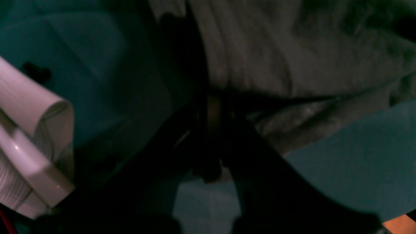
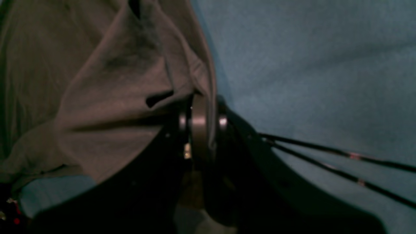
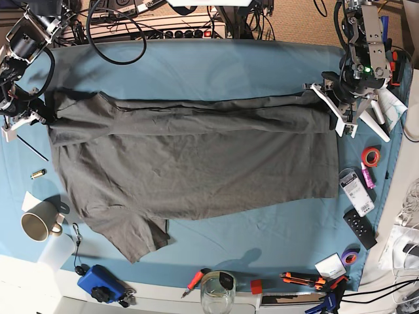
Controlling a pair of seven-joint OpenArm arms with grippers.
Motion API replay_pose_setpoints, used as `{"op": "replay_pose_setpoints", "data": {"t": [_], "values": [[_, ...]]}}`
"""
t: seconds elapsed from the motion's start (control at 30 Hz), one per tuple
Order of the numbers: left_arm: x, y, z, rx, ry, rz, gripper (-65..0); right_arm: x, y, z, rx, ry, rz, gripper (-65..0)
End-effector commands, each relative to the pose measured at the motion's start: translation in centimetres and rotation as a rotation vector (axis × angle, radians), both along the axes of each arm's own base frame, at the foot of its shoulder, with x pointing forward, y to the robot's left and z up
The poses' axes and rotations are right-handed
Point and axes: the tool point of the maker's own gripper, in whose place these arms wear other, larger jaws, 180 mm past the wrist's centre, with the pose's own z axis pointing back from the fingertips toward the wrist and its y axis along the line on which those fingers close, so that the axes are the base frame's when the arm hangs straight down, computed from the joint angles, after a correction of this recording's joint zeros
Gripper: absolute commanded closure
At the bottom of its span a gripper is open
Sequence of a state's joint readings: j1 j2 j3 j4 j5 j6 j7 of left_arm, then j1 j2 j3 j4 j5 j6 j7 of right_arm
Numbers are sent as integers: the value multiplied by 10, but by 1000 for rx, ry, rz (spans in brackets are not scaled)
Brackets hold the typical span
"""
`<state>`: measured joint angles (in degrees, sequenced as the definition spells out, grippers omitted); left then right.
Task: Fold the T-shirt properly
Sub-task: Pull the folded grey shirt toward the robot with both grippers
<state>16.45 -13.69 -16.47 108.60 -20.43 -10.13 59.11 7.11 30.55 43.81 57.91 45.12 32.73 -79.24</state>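
Observation:
The dark grey-brown T-shirt [image 3: 196, 163] lies spread across the light blue tablecloth [image 3: 216, 72], its far edge folded over into a long band. A sleeve sticks out at the front left. My left gripper [image 3: 325, 104] is at the shirt's right end and is shut on a bunch of fabric, seen close in the left wrist view [image 1: 213, 97] with the shirt [image 1: 276, 58] behind it. My right gripper [image 3: 47, 119] is at the shirt's left end. In the right wrist view it [image 2: 201, 107] is pinched shut on a fold of the shirt [image 2: 107, 97].
A mug [image 3: 36, 226] and a blue device [image 3: 101, 282] sit at the front left. A glass jar [image 3: 217, 291] and hand tools [image 3: 308, 280] line the front edge. A remote [image 3: 360, 227] and tape rolls [image 3: 371, 156] lie on the right. Cables and a power strip [image 3: 177, 29] run along the back.

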Motion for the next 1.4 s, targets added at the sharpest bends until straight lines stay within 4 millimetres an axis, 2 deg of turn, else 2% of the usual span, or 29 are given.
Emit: {"op": "replay_pose_setpoints", "data": {"t": [0.0,0.13,0.27,0.37,0.57,0.67,0.97,1.17,1.23,1.37], "values": [[3,4,6,19,-17,-7,0,3,-12,14,-28,-20,10,0],[3,5,5,26,-14,-7,0,13,-6,26,10,-96,19,0],[-2,7,2,33,15,-10,0,7,-7,23,10,-85,18,0],[-5,12,1,48,25,-16,0,-3,-14,27,19,-110,-16,0],[-7,29,4,103,36,-32,0,-32,-47,51,-57,-168,-118,0],[-8,33,6,103,43,-44,0,-45,-50,58,-93,-169,-110,0],[-39,51,0,163,132,-83,0,-70,-48,52,-123,-107,-87,0],[-51,52,5,179,135,-94,0,-96,-42,43,-91,-67,-81,0],[-53,52,5,179,132,-92,0,-103,-42,40,-92,-46,-79,0],[-45,53,10,177,83,-86,0,-104,-42,39,-92,-44,-79,0]]}}
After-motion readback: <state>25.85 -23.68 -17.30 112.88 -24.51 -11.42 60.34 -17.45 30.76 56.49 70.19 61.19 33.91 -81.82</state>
